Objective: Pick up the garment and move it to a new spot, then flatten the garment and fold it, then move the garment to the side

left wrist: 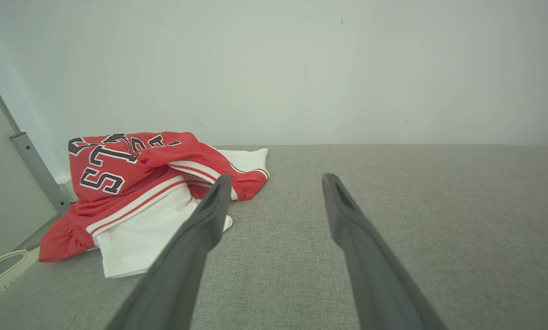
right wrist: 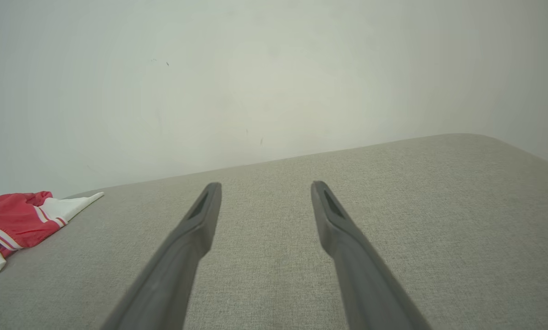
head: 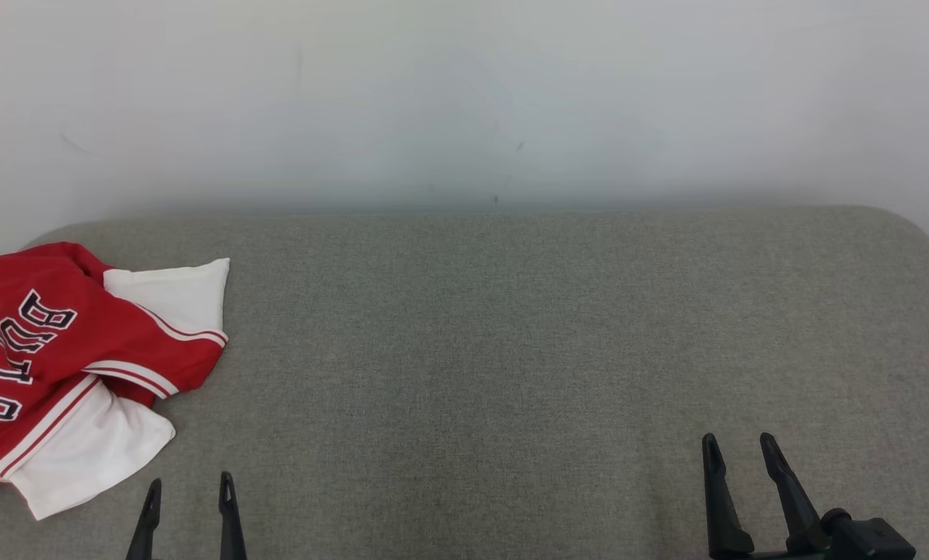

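Ok so starting at the left end of the grey fabric surface (head: 511, 327): the garment (head: 52, 342) is sitting there in a crumpled heap, not flattened or folded at all. It's a red jersey with white panels, striped trim and big black-and-white lettering (head: 21, 350). One white panel pokes out toward the surface's far edge and another toward its near edge. In the head view the jersey runs off the picture's left side, and from the left wrist camera the red part bunches up right at the surface's left edge, with a grey metal post (left wrist: 37, 167) standing just past that end. Moving along, the left gripper (head: 190, 481) is at the surface's near edge, toward its left end. It's just beside the jersey's near white panel but not touching it, jaws spread apart with nothing between them. The middle of the surface is plain grey cloth. Over toward the right end, also at the near edge, is the right gripper (head: 739, 439), well apart from the jersey, jaws likewise released and gripping nothing. A pale wall (head: 464, 93) runs along behind the surface's far edge the whole way across.
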Controlling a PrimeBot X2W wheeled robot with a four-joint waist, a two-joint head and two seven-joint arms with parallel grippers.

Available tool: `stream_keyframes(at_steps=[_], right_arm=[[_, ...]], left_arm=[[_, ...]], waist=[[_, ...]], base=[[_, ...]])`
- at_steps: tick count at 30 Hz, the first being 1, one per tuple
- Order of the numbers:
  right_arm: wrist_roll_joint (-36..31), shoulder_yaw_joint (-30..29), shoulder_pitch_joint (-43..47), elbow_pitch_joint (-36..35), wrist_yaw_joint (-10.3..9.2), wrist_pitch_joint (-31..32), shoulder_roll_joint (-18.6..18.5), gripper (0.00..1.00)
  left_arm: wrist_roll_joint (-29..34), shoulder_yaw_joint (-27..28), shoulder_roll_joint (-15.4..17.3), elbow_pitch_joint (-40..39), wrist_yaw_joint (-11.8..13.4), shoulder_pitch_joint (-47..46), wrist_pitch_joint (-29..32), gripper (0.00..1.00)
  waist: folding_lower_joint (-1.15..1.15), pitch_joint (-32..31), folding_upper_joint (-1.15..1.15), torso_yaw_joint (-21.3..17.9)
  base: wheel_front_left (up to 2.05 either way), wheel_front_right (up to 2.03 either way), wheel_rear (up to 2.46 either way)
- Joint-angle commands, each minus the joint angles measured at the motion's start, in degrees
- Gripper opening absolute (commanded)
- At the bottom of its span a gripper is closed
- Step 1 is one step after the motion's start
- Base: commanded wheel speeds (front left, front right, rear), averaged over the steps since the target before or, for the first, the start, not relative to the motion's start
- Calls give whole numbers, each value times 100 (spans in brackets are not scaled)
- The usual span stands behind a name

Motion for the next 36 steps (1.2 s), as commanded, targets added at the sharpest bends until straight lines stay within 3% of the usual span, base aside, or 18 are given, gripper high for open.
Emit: stream_keyframes(at_steps=[1, 11, 18, 23, 36], right_arm=[[-49, 2, 41, 19, 21, -13, -20, 100], [-188, -64, 133, 73, 21, -13, -19, 100], [-197, -113, 117, 90, 21, -13, -18, 100], [-197, -116, 144, 115, 21, -13, -18, 100], [-266, -101, 138, 117, 21, -13, -19, 100]], left_arm=[[40, -8, 18, 40, -15, 35, -28, 100], [-43, 62, 17, 194, 96, 60, -28, 100], [30, 99, 18, 251, -233, 63, -28, 100], [24, 187, 18, 366, -318, 108, -27, 100], [23, 196, 16, 779, -164, 17, -22, 100]], waist=[[0, -5, 0, -1], [0, -38, 0, -19], [0, -47, 0, -18], [0, -62, 0, -21], [0, -115, 0, -10]], base=[[0, 0, 0], [0, 0, 0], [0, 0, 0], [0, 0, 0], [0, 0, 0]])
